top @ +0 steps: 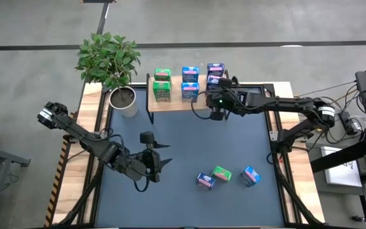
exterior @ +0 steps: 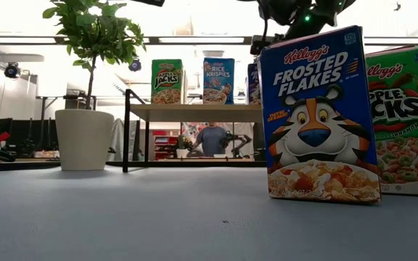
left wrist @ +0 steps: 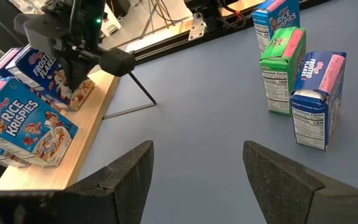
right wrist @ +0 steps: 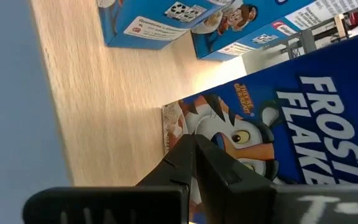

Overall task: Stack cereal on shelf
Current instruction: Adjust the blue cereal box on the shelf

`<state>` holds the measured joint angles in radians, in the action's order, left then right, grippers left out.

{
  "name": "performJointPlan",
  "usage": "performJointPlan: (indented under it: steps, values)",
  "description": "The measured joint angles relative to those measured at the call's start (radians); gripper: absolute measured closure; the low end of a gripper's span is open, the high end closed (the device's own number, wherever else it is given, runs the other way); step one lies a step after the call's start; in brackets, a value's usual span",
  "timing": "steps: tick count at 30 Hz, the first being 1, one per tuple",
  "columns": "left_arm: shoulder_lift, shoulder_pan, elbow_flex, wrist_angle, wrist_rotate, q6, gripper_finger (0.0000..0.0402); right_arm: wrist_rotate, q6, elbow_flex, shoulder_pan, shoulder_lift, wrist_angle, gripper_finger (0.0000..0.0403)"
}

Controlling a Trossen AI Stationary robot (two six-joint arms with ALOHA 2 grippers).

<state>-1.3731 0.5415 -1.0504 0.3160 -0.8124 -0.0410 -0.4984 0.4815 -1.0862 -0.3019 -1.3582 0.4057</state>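
The shelf (top: pixel 176 102), a light-wood board on black legs, stands at the table's far edge. Several cereal boxes stand on it: green (top: pixel 162 84), blue Rice Krispies (top: pixel 190 83) and blue-purple Frosted Flakes (top: pixel 215 74). My right gripper (right wrist: pixel 194 146) is shut at the shelf's right end, its tips in front of a Frosted Flakes box (right wrist: pixel 303 124). Three more boxes stand on the table near the front right: blue-purple (top: pixel 205 180), green (top: pixel 222 173) and blue (top: pixel 251 175). My left gripper (left wrist: pixel 197 155) hangs open above the table's left middle, with nothing between its fingers. My right gripper's shut fingertips (right wrist: pixel 188 149) lie over the lower front face (right wrist: pixel 229 134) of the Frosted Flakes box, which stands on the shelf board. They slant down at it from the table's near right. Whether they touch the box, I cannot tell.
A potted plant (top: pixel 122 95) stands beside the shelf's left end. The shelf's thin black legs (left wrist: pixel 143 93) reach down to the tabletop. Bare blue-grey tabletop (top: pixel 189 140) lies between the shelf and the three loose boxes. Black frame rails run along the table's sides.
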Motion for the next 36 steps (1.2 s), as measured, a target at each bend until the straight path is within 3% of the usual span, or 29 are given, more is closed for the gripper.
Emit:
performJointPlan:
  steps: [9, 36]
  values:
    - [0.0, 0.0, 0.0, 0.009, 0.0, -0.003, 0.0171, -0.052, 0.009, -0.002, 0.0, 0.032, 0.011, 0.0394]
    - [0.0, 0.0, 0.0, 0.044, 0.0, -0.047, 0.0171, -0.052, -0.009, 0.003, 0.0, 0.054, 0.09, 0.0394]
